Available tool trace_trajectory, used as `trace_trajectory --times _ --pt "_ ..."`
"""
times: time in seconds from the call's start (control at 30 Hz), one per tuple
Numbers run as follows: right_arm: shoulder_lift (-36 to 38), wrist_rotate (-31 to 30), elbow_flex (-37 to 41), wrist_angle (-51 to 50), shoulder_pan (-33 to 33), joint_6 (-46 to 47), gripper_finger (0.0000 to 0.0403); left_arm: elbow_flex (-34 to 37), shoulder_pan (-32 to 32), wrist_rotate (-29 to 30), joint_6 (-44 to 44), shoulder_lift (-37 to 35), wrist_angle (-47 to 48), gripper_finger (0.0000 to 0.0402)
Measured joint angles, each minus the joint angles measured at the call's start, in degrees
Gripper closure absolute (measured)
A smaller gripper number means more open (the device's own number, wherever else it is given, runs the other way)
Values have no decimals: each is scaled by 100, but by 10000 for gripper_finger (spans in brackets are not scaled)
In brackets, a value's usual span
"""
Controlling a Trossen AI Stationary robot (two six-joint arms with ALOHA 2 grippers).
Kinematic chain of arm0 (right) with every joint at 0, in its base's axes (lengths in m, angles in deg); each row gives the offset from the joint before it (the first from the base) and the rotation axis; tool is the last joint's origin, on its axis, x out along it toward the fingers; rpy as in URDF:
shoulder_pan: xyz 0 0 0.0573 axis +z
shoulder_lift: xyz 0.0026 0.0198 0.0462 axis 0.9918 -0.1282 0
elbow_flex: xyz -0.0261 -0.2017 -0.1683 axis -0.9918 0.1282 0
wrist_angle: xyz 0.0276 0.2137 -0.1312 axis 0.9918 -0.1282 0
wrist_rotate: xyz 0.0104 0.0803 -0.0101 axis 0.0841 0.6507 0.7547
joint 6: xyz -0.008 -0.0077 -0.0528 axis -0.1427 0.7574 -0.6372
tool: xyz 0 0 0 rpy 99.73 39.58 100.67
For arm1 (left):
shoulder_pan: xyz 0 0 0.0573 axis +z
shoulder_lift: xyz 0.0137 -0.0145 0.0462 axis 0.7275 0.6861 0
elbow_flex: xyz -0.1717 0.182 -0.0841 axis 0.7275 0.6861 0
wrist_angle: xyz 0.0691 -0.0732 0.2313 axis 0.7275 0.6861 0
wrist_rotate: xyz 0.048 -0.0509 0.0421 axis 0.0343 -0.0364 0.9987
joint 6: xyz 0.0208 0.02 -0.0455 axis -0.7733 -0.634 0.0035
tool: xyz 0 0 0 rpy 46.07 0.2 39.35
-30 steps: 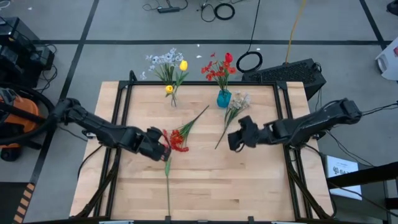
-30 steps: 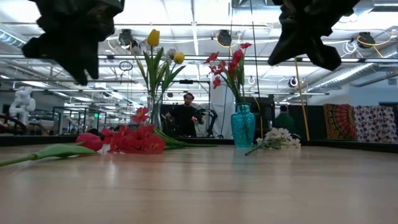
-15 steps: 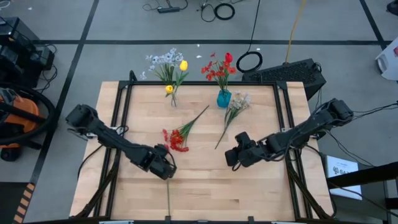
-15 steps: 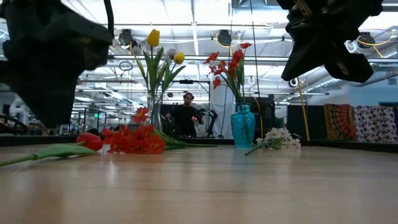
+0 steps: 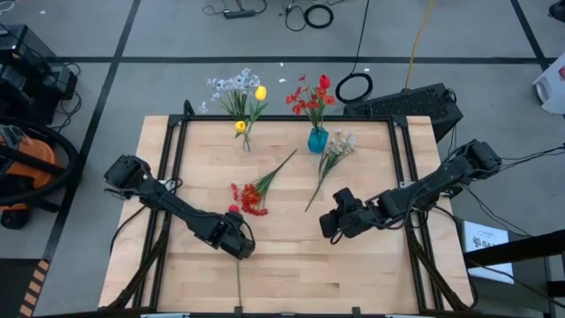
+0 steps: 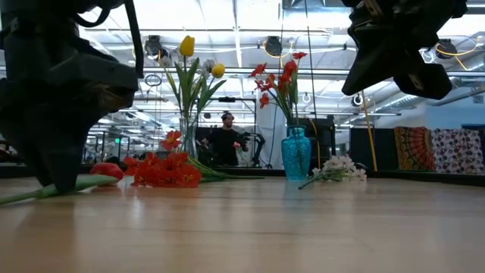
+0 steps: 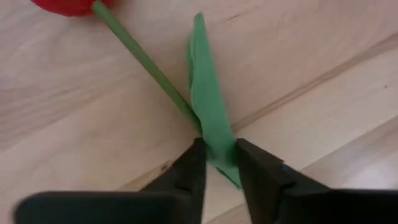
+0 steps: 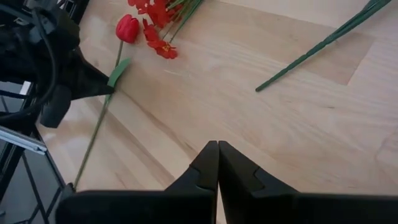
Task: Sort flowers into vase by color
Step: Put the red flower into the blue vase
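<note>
Pale wood bench (image 5: 291, 256) seen from above, with two dark arms reaching in from its sides. At the far edge, a clear vase (image 5: 245, 140) holds yellow and white flowers, and a blue vase (image 5: 318, 140) holds red ones. A white spray (image 5: 331, 159) lies near the blue vase; a red spray (image 5: 256, 193) lies mid-bench. The left gripper (image 7: 217, 158) is down on the bench, its fingers pinched on the stem and leaf of a red tulip (image 8: 126, 28) lying flat beside the red spray. The right gripper (image 8: 217, 155) hovers above the bench, clenched and empty.
</note>
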Motion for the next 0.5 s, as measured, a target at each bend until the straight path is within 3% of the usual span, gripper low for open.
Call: trace_trajectory --times 0.13,0.3,0.5 --pt "0 1 3 2 0 -295 402 -2 -2 61 -132 -10 -14 385" --pt "26 351 3 -37 -2 -1018 403 4 -4 263 -241 -321 -94 395" --pt "389 731 54 -742 0 -1613 403 -276 26 1509 -500 -1291 -151 399"
